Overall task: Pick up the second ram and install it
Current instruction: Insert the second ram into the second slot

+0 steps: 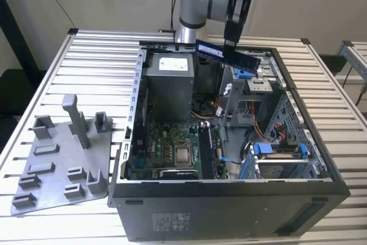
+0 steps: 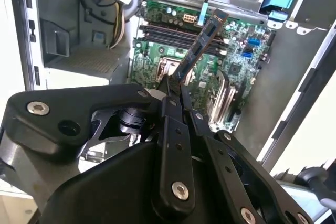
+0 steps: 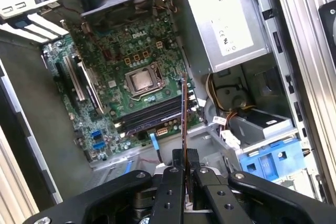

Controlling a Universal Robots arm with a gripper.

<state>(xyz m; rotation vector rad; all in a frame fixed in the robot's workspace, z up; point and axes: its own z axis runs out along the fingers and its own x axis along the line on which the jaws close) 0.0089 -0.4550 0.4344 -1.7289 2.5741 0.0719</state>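
A robot arm's pincer (image 1: 231,41) is clamped on the ram (image 1: 222,53), holding it in the air over the far end of the open case (image 1: 229,205), well apart from the green motherboard (image 1: 163,150) on the case floor. In both wrist views the stick juts from between black metal fingers, thin edge on in the first, above the long dark slots (image 3: 152,116). The ram is a flat, narrow, bluish board with black chips. This carry likely goes best with a firm grip and the stick kept parallel to the slots. The case sits on a ribbed metal worktop (image 1: 97,55).
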